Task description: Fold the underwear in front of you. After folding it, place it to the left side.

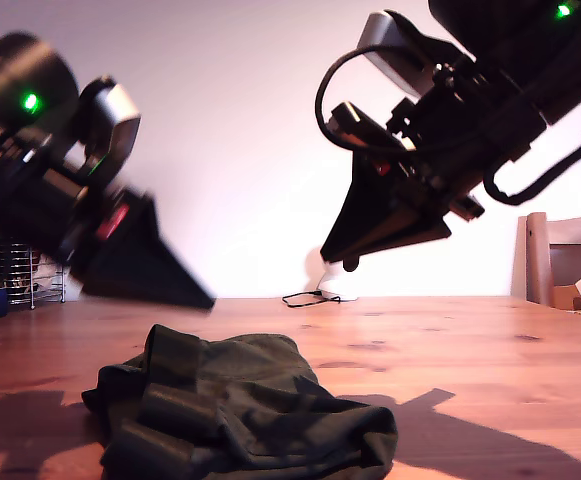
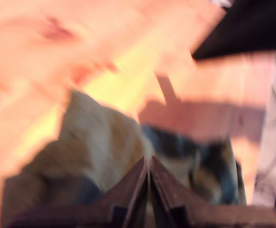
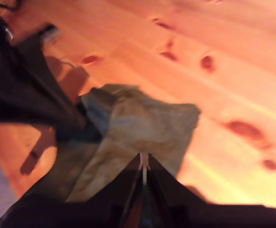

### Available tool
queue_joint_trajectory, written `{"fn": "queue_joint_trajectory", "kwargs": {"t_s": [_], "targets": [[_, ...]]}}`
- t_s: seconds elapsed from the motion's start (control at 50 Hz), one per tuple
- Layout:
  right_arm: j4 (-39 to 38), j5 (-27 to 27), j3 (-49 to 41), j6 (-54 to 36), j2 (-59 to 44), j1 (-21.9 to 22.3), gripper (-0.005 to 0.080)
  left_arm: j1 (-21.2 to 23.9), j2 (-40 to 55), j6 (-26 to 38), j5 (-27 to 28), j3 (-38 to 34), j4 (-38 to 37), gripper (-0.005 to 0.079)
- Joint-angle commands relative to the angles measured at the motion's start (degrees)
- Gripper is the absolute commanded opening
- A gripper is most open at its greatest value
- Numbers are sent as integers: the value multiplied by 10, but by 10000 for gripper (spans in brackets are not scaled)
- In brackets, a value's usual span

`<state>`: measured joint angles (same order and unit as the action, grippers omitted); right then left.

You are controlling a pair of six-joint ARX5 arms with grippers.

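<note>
Both grippers closed on nothing, raised above the underwear (image 1: 240, 410). First gripper (image 2: 148, 172) and second gripper (image 3: 144, 164) each with jaws pressed together, pointing down at the cloth. Underwear crumpled on the wooden tabletop (image 1: 490, 340), near the exterior view's lower middle, untouched by either gripper.

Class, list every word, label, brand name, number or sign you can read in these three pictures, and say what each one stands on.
None can be read.
The small red patches on the two black robot arms may be labels, but they are too blurred to read.
The dark olive-green cloth underwear and the brown wooden table show no writing.
</note>
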<state>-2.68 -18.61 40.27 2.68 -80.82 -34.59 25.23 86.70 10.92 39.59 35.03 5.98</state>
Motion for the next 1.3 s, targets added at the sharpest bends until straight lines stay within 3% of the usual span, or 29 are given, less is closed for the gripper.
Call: {"fn": "queue_joint_trajectory", "kwargs": {"t_s": [0.0, 0.24, 0.38, 0.8, 0.94, 1.14, 1.28], "targets": [[-15, -5, -10, 2, -3, -3, -11, 1, 9, 26, 9, -9, 5, -20], [-31, -10, -10, 6, -3, -2, -11, 10, 70, 70, 48, -8, 30, -21], [-37, -10, -10, 6, -3, -2, -11, 18, 105, 76, 34, -3, 29, -21], [-38, -10, -10, 5, -3, -1, -11, 1, 122, 143, -211, 7, -94, -21], [-37, -10, -10, 5, -3, -1, -11, -19, 122, 153, -264, 7, -137, -21], [-37, -15, -10, 3, -3, 9, -11, -54, 122, 183, -407, 7, -173, -21], [-37, -25, -10, 3, -3, 26, -11, -90, 122, 183, -468, 7, -209, -21]]}}
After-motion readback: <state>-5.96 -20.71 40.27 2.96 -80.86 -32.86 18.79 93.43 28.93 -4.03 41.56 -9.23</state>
